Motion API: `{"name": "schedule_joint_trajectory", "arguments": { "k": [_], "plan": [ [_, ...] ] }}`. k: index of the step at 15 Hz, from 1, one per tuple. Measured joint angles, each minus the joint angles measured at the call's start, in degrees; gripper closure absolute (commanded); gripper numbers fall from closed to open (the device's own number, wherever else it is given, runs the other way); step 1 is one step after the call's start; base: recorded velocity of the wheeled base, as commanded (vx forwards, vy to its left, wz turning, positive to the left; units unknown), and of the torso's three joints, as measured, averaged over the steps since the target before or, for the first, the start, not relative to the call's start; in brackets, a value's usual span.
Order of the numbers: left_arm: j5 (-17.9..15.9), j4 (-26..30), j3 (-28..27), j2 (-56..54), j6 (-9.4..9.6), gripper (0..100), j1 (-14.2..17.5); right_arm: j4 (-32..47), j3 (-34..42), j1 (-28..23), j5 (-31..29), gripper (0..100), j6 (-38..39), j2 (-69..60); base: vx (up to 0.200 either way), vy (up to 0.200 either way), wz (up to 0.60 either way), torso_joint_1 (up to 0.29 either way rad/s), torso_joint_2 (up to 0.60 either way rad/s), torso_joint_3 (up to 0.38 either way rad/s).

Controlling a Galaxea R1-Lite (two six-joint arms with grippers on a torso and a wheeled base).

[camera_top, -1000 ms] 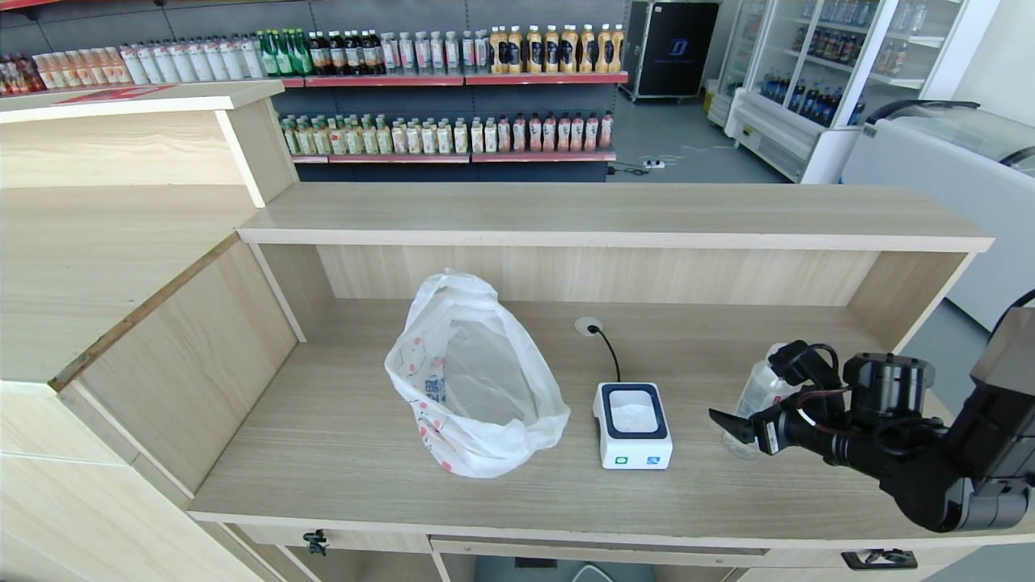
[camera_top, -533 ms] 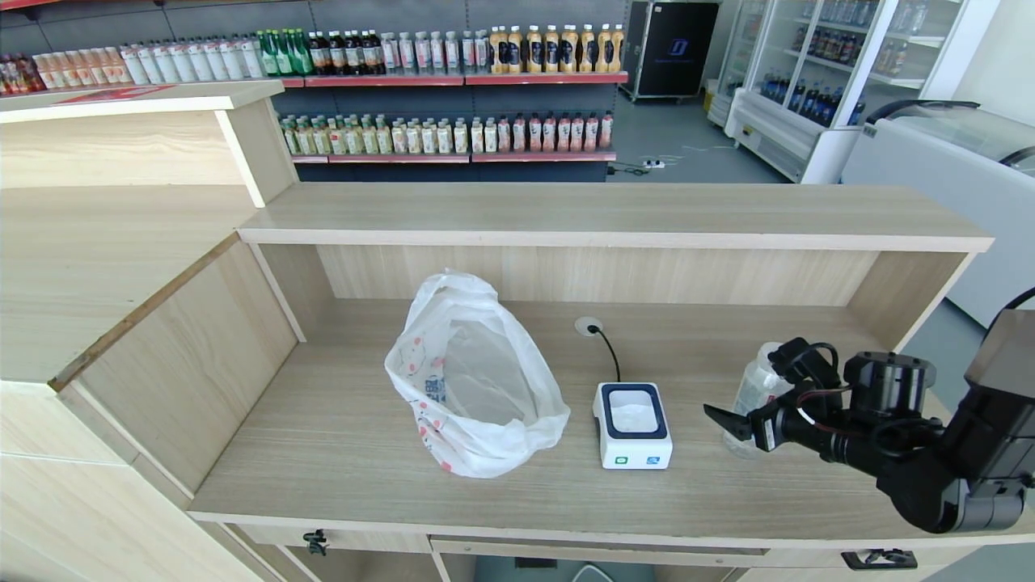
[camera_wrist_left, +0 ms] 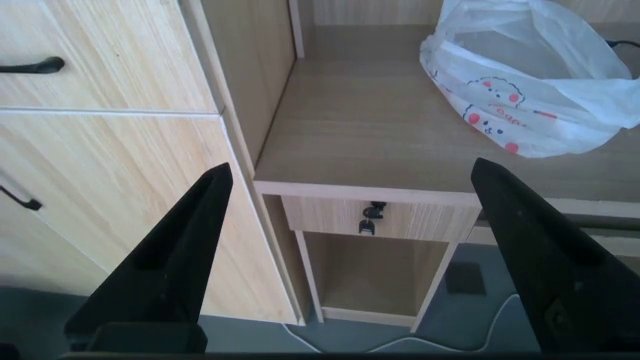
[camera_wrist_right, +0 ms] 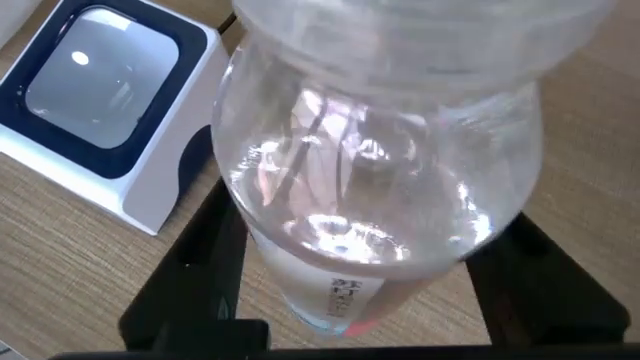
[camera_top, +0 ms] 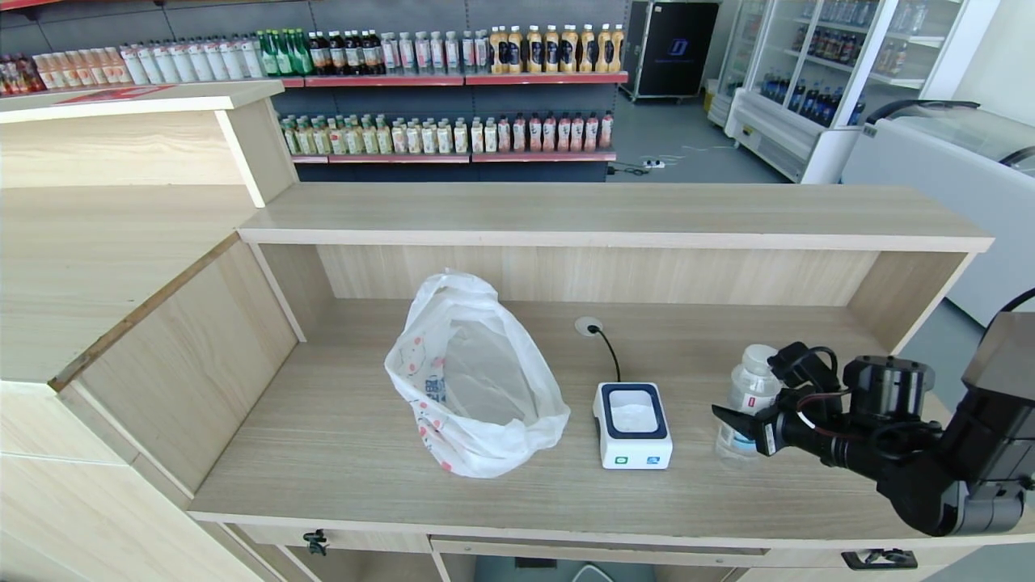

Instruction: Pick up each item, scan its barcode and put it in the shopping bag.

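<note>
The light wooden checkout counter (camera_top: pixel 364 436) carries a white plastic shopping bag (camera_top: pixel 473 388), mouth open for loading, and a white-and-blue barcode scanner (camera_top: pixel 632 424). Beside the scanner, the right gripper (camera_top: pixel 748 388) clamps a clear plastic bottle (camera_top: pixel 748 408) upright, ready for scanning. The left gripper (camera_wrist_left: pixel 350 170) hangs released.

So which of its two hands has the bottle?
The right hand: its fingers flank the bottle beside the scanner. The left hand hangs open, holding nothing.
</note>
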Motion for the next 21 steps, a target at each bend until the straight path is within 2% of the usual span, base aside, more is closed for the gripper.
{"name": "schedule_joint_trajectory", "arguments": {
  "k": [7,10,12,15,17,19,21],
  "plan": [
    [0.0,0.0,0.0,0.0,0.0,0,0.0,0.4,-0.2,-0.1,0.1,100,2.2,-0.4,0.0,0.0,0.0,0.0,0.0,0.0],
    [0.0,0.0,0.0,0.0,0.0,0,0.0,1.7,-0.5,-0.1,2.7,100,8.3,-3.8,0.0,0.0,0.0,0.0,0.0,0.0],
    [0.0,0.0,0.0,0.0,0.0,0,0.0,8.1,-1.7,0.5,4.9,100,14.2,-9.6,0.0,0.0,0.0,0.0,0.0,0.0],
    [0.0,0.0,0.0,0.0,0.0,0,0.0,23.3,-5.6,1.3,12.1,100,25.1,-23.7,0.0,0.0,0.0,0.0,0.0,0.0],
    [0.0,0.0,0.0,0.0,0.02,0,0.0,31.0,-10.1,1.5,20.7,100,33.5,-33.4,0.0,0.0,0.0,0.0,0.0,0.0],
    [0.0,0.0,0.0,0.0,0.0,0,0.0,34.1,-16.0,1.9,28.9,100,40.5,-39.8,0.0,0.0,0.0,0.0,0.0,0.0],
    [0.0,0.0,0.0,0.0,0.0,0,0.0,34.7,-22.0,3.6,32.7,100,46.5,-43.3,0.0,0.0,0.0,0.0,0.0,0.0]
  ]
}}
